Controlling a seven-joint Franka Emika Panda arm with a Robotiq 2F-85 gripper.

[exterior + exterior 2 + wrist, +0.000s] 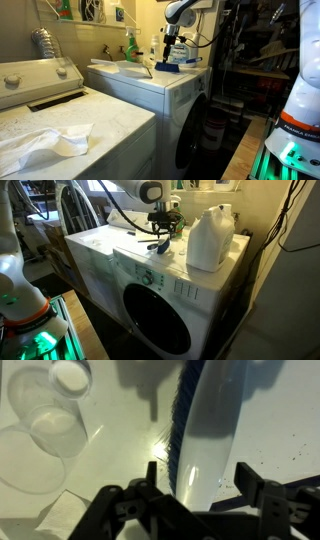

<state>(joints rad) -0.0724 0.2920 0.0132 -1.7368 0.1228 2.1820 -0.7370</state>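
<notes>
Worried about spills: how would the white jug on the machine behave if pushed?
The white jug looks tall for its base, so a high push may tip it. It stands near the edge of the machine and could fall. Its fill, hence weight, is hidden.

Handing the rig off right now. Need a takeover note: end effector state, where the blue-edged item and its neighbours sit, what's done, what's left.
End effector: open, empty, hanging just above the blue-edged item; contact cannot be told.
Blue-edged item: lies flat on top of the front-load machine, with the white jug standing to one side and clear cups close by in the wrist view.
Done: end effector lined up over the item.
Left: nothing gripped yet; likely lower, close, lift.
</notes>
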